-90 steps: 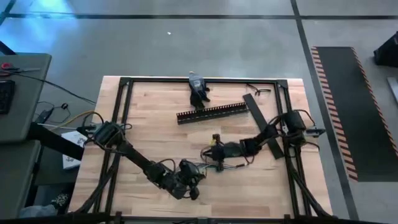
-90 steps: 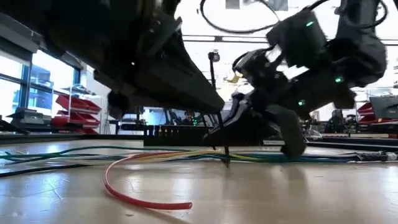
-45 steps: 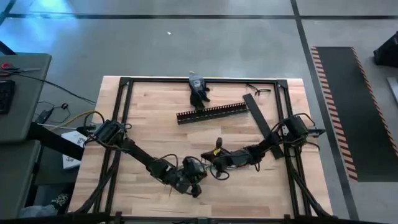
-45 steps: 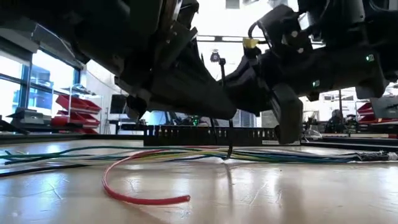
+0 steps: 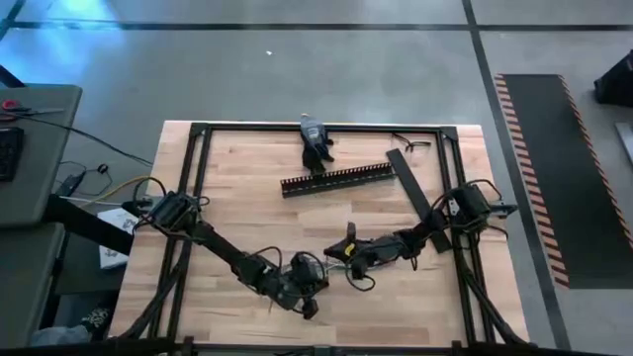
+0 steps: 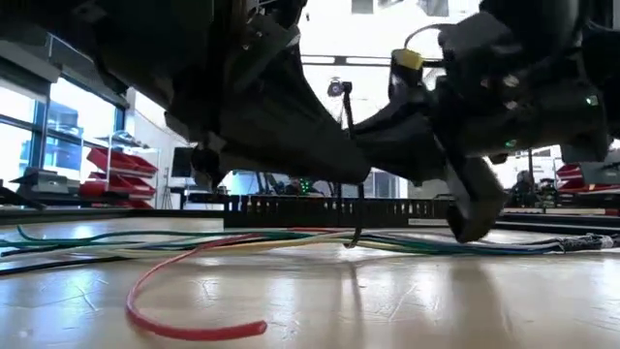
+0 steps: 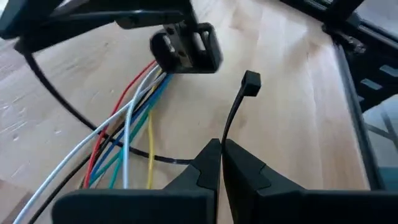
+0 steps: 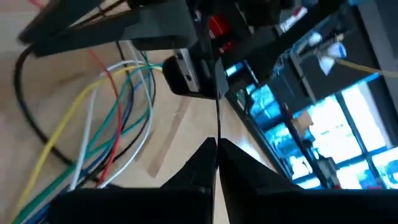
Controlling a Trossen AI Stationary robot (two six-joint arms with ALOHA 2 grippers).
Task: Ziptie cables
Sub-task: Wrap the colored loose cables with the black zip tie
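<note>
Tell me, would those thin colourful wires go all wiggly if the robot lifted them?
Probably yes. The thin coloured wires lie in loose curves on the wooden table, so they look floppy. A red strand curls away alone, so lifted strands would likely sag and spread. They seem light, being so thin.

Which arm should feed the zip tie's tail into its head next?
Probably right: the right end effector is shut on the zip tie's thin tail, while the left end effector pinches it just below the head.
</note>
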